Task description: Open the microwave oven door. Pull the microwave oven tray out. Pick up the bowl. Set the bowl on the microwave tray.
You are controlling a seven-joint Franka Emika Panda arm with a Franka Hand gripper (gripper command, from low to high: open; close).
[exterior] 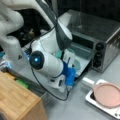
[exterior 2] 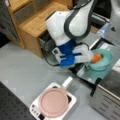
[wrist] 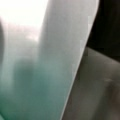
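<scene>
- Filling your wrist view is the pale teal wall of the bowl [wrist: 37,82], pressed right up against the lens, with dark grey metal beyond its edge.
- Your gripper [exterior 2: 96,58] sits at the bowl [exterior 2: 101,61] rim in a front view; an orange object [exterior 2: 97,57] rests inside the rim, and the gripper is open, not clamped on the bowl, though its fingers are hard to make out.
- Under the gripper, the bowl sits over the microwave oven tray [exterior: 81,51], which is drawn out above the lowered microwave oven door [exterior 2: 90,75].
- Behind the gripper stands the microwave oven [exterior: 100,32], knobs [exterior: 99,46] facing you.
- Well apart from the gripper, a pink plate [exterior 2: 53,102] lies on the white hot plate [exterior 2: 35,108].
</scene>
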